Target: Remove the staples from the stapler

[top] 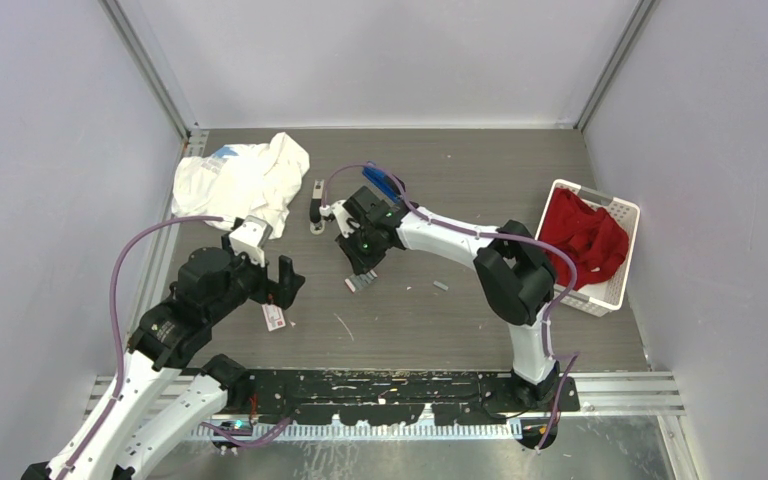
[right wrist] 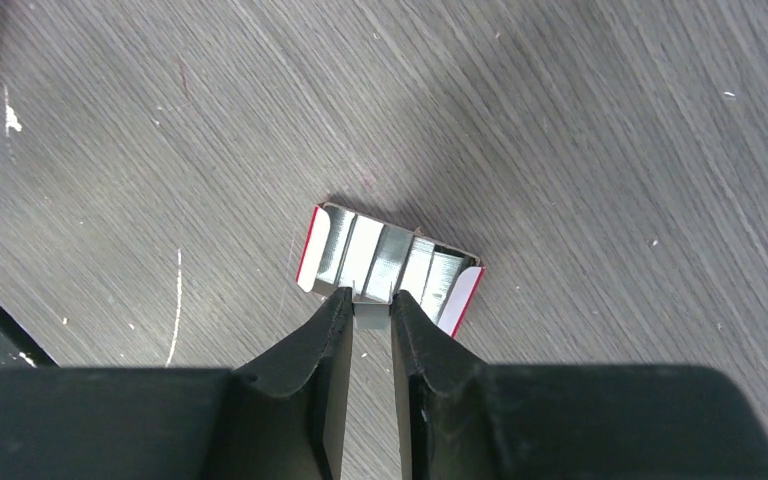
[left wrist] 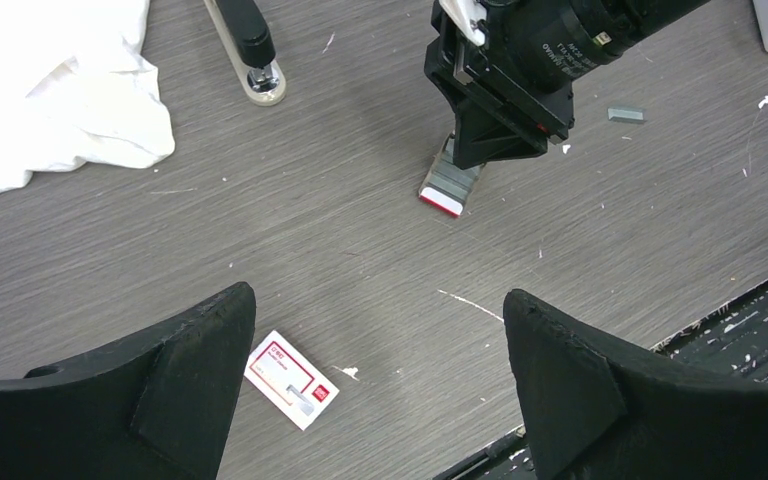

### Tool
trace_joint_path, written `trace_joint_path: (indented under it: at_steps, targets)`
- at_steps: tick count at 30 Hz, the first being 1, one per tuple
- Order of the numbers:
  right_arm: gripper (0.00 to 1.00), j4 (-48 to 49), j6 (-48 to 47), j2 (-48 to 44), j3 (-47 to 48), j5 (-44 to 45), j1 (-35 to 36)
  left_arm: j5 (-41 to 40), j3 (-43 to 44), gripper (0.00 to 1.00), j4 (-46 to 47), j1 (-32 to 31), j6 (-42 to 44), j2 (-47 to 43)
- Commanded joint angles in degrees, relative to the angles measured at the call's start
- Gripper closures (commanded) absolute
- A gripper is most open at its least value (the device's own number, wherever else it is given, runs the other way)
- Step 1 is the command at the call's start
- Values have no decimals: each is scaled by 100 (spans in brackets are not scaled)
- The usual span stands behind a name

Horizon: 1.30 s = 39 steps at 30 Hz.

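Right gripper [right wrist: 371,300]: your jaws nearly together, seemingly pinching staples [right wrist: 385,262] at the tray [right wrist: 309,250].
Left gripper [left wrist: 378,295]: your jaws wide apart.

Table [top: 440,330]: grey wood-grain laminate, matt, finely scratched, with white flecks. Staples [right wrist: 390,258]: bare bright metal, glossy, with banded reflections. They sit in an open tray [right wrist: 309,250] of thin card with red-printed edges. Loose strip [left wrist: 625,114], 2 o'clock in the left wrist view: duller grey metal. Right gripper [right wrist: 370,300] and left gripper [left wrist: 378,295]: fingers of matt black plastic, faintly grainy. Stapler [left wrist: 252,45], 11 o'clock in the same view: black plastic top, shiny metal nose. Small box [left wrist: 291,380]: printed white-and-red card, slight sheen. White cloth [top: 245,178], 10 o'clock in the top view: soft, crumpled, matt. Basket [top: 612,290], 3 o'clock: white perforated plastic, holding a matt red cloth [top: 585,235].
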Motion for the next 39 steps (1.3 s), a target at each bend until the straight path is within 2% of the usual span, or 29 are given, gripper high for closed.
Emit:
trace_joint_path:
  at_steps: [1,30,39]
  targets:
    - [74,114,35,41,229,140,42,129,3,7,345,40,72,-74]
    - [72,101,-39,166,207,267,42,176,-10,7,363,57,74,-92]
    - [67,117,-125,198,487,18,33,186,3,7,358,69,66,-109]
